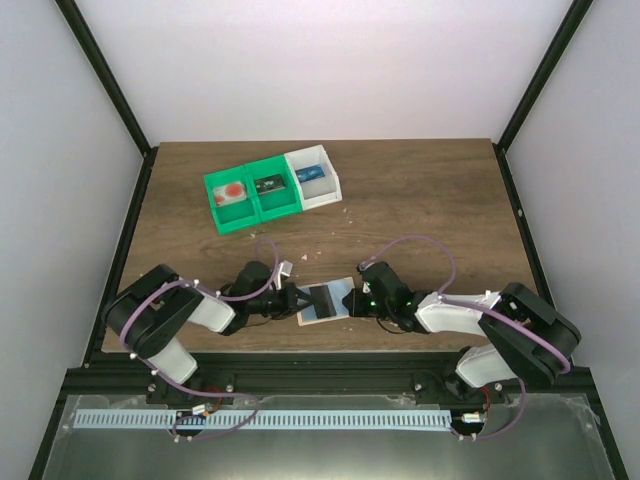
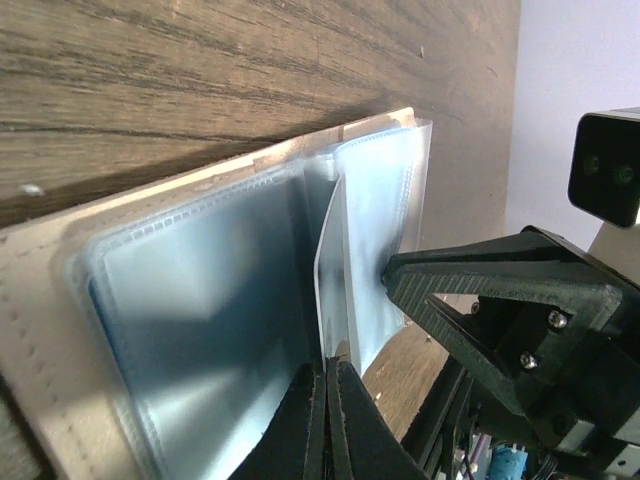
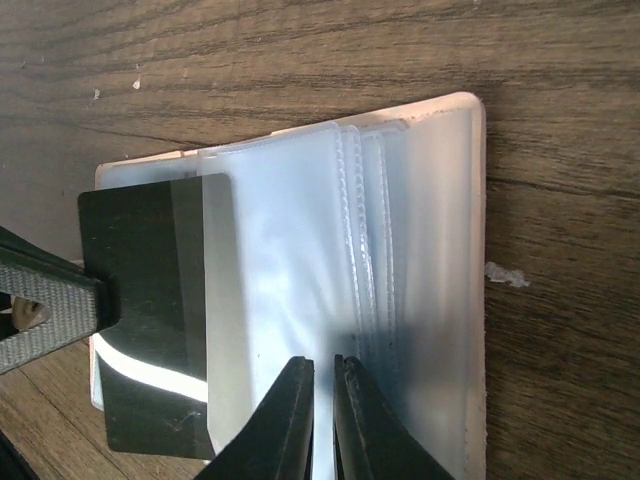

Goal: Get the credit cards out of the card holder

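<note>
Status: in progress, and no card is seen lying free on the table (image 1: 420, 200).

The card holder (image 1: 330, 312) is found open and flat near the near edge of the table, between the two arms. One credit card (image 3: 150, 300) is seen projecting from the holder's left side, partly drawn out and not judged clear of it. The left gripper (image 2: 326, 410) is closed tight on that card's edge, and the thin sheet is seen edge-on between its fingers. The right gripper (image 3: 322, 410) is nearly closed on the clear plastic sleeves (image 3: 300, 250) at the holder's right side and is judged to be pinning the holder. Left to do: this card is to be pulled free and set down. Whether more cards sit in the other sleeves cannot be told.

Materials: the holder's cover is tan, soft-looking, with rounded corners and a stitched border. The sleeves are glossy, translucent, seamed and stacked like pages. The card is rigid, thin and rectangular, and reads dark and reflective in the right wrist view. The table is dark wood grain. Far left, two green bins (image 1: 240, 222) and a white bin (image 1: 320, 200) of hard plastic each hold a small item.
</note>
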`<act>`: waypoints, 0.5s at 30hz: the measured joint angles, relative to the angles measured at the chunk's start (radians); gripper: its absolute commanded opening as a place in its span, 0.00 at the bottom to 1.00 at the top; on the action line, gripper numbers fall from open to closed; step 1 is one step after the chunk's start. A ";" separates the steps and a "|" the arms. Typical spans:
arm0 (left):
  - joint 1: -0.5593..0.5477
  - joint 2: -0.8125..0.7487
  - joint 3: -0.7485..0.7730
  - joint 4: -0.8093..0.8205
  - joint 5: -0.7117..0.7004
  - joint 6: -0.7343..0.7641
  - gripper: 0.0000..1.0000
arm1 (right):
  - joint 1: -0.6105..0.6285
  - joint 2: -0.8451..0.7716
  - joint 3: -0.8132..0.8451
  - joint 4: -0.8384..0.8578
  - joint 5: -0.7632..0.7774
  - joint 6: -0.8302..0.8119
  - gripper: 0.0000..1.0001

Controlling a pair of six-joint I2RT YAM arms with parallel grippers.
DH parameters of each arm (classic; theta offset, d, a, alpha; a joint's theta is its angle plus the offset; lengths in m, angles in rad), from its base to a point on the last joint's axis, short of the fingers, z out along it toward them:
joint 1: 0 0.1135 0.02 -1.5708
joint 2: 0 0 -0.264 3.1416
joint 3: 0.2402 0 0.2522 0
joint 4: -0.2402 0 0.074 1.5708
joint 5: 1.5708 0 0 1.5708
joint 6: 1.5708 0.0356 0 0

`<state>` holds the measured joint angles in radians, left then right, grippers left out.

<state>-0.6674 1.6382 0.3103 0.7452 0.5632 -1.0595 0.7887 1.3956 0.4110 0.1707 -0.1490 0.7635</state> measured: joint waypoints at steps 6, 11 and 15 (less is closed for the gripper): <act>0.006 -0.095 -0.007 -0.112 -0.023 0.028 0.00 | 0.000 0.000 0.001 -0.001 -0.003 -0.016 0.10; 0.039 -0.185 -0.011 -0.218 -0.046 0.057 0.00 | 0.000 -0.006 0.002 -0.006 -0.004 -0.043 0.11; 0.101 -0.287 -0.010 -0.312 -0.057 0.077 0.00 | 0.000 -0.047 0.002 -0.036 -0.002 -0.093 0.14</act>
<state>-0.5659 1.3510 0.3000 0.4335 0.5060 -0.9825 0.7887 1.3487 0.4129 0.1345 -0.1513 0.6701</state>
